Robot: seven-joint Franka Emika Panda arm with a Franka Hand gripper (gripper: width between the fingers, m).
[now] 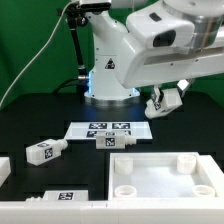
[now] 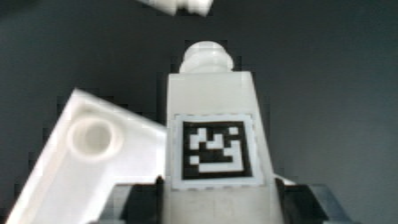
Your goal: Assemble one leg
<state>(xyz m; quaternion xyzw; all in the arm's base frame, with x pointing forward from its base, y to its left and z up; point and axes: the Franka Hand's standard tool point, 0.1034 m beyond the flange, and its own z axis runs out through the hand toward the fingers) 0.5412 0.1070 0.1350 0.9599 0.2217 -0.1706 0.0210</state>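
Evidently the claw is clenched on the leg, which juts beyond its fingertips with the corner hole of the tabletop off to one side beneath, so a slightly tilted leg could miss or jam it.

green backdrop behind black table

Fingers grip the tagged leg near the tabletop.
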